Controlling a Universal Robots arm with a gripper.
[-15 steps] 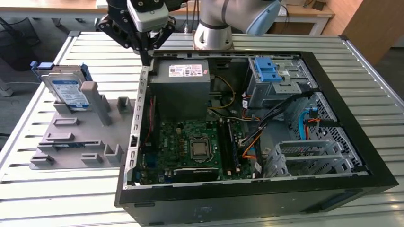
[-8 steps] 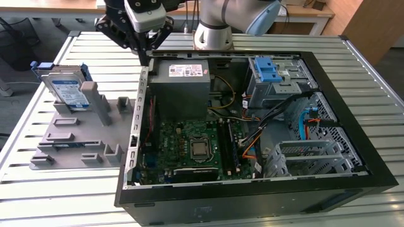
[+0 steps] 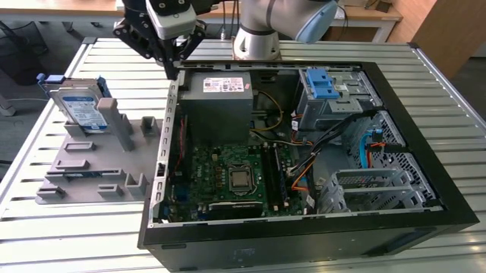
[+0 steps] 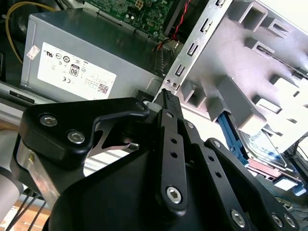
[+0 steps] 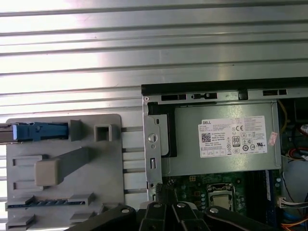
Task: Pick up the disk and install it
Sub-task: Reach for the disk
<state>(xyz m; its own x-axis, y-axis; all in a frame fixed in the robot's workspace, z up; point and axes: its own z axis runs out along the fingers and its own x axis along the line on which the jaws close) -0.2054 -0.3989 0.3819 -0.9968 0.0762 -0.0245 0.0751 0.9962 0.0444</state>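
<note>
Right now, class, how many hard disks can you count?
1: the disk stands on edge in the grey fixture, at the exterior view's left; others may hide inside the case.

Ribbed metal worktable (image 3: 319,50), pale wooden desk (image 3: 370,15) behind, brown wooden panel (image 3: 448,28), grey floor (image 3: 23,131)

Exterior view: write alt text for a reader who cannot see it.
A pincer hangs shut and empty above the edge of the open computer case. On the exterior view's left, the disk stands upright in a grey fixture, apart from the pincer.

Blue-framed silver disk (image 3: 81,109) upright in grey fixture (image 3: 76,170)
</note>
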